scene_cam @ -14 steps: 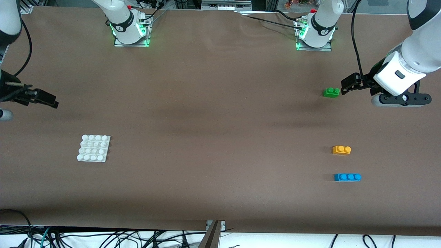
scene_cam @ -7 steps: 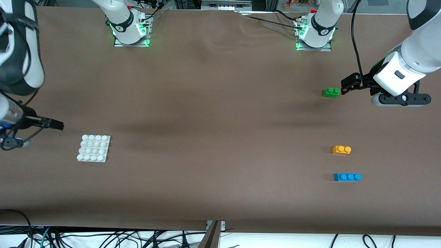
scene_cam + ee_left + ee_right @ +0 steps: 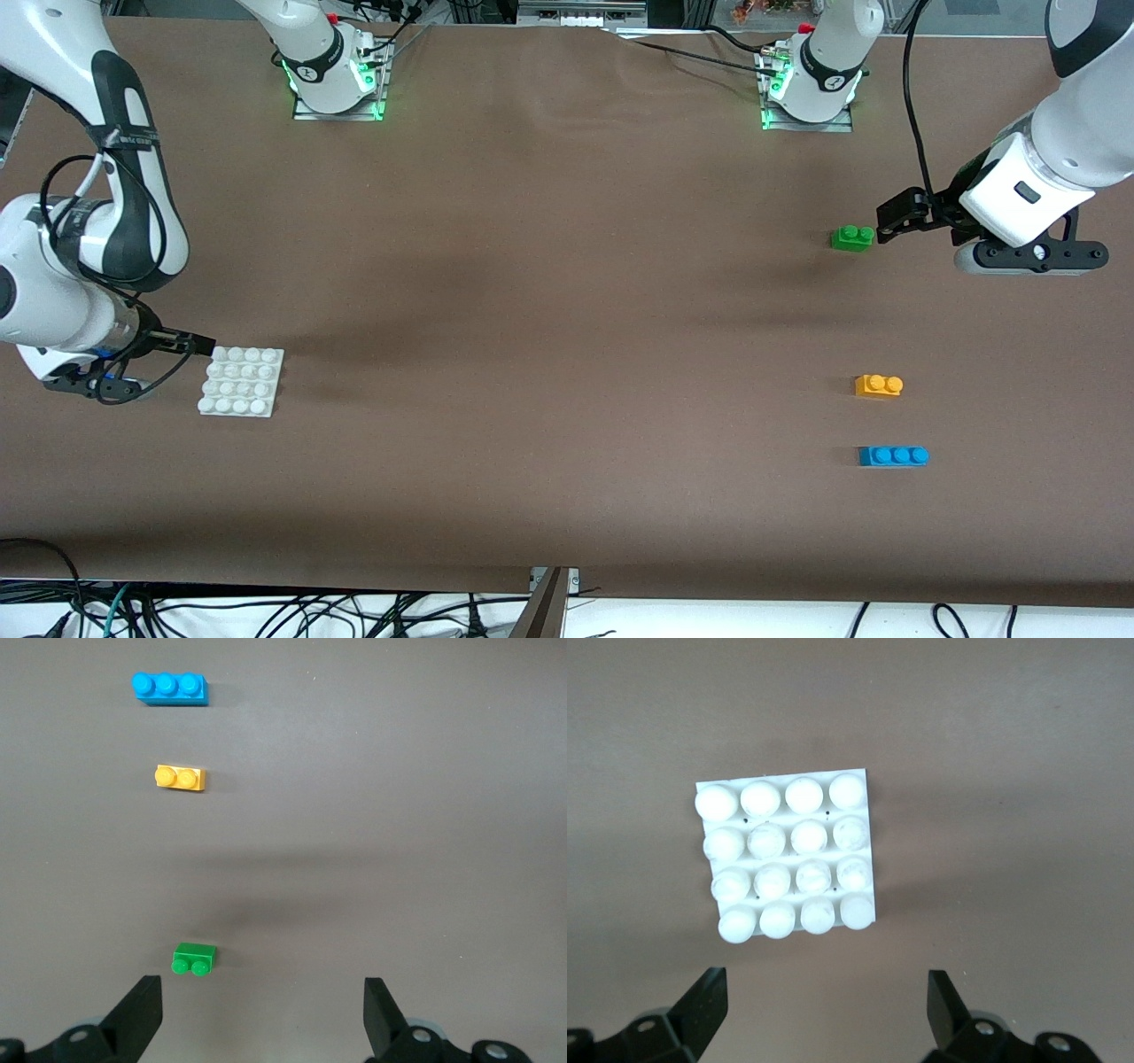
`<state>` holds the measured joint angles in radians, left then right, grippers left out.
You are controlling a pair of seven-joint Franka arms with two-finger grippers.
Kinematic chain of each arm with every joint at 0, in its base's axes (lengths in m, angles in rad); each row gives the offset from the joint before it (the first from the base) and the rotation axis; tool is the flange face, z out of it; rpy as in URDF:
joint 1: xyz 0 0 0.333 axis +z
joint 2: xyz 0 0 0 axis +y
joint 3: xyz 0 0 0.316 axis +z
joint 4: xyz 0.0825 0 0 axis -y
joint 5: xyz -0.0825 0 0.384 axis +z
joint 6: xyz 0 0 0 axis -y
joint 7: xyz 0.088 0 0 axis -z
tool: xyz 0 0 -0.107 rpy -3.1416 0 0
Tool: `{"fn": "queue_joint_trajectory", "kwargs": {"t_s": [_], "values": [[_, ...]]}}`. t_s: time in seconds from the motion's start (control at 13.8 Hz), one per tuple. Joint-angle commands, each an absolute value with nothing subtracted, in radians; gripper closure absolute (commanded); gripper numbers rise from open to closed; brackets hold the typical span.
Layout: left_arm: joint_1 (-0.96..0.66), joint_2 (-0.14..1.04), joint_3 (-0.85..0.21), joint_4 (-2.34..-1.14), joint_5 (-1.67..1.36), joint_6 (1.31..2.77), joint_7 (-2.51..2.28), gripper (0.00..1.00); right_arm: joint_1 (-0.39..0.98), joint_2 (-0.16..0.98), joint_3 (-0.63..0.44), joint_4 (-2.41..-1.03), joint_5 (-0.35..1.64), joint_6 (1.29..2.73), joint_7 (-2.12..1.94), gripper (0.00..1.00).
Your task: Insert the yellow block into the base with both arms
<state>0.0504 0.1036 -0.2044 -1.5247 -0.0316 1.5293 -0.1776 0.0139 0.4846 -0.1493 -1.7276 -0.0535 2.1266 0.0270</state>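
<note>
The yellow block (image 3: 878, 385) (image 3: 180, 778) lies on the brown table toward the left arm's end, between a green brick (image 3: 852, 237) (image 3: 195, 958) and a blue brick (image 3: 893, 455) (image 3: 170, 688). My left gripper (image 3: 895, 219) (image 3: 262, 1014) hangs open beside the green brick, with nothing between its fingers. The white studded base (image 3: 241, 381) (image 3: 787, 858) sits toward the right arm's end. My right gripper (image 3: 197, 342) (image 3: 826, 1010) is open, well above the table near the base's edge, holding nothing.
The two arm bases (image 3: 337, 75) (image 3: 811, 84) stand along the table's edge farthest from the front camera. Cables (image 3: 266, 616) lie below the table's near edge. Bare brown table spans the middle between base and bricks.
The right arm has swung in from the table's end and lowered, bringing its gripper up beside the base. The left arm has not moved.
</note>
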Motion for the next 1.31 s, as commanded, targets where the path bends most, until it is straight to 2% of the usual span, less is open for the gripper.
{"fn": "queue_joint_trajectory", "kwargs": {"t_s": [0.0,0.51,1.23], "values": [[0.048,0.117,-0.209,-1.496,-0.011,1.508,-0.172,0.0,0.006,0.524,-0.144,-1.75,-0.069,2.207,0.023,0.0],[0.048,0.117,-0.209,-1.494,-0.008,1.508,-0.17,0.0,0.003,0.595,-0.144,-1.793,-0.063,2.376,0.025,0.0],[0.048,0.117,-0.209,-1.496,-0.008,1.508,-0.169,0.0,-0.008,0.641,-0.143,-1.796,-0.063,2.454,0.023,0.0]]}}
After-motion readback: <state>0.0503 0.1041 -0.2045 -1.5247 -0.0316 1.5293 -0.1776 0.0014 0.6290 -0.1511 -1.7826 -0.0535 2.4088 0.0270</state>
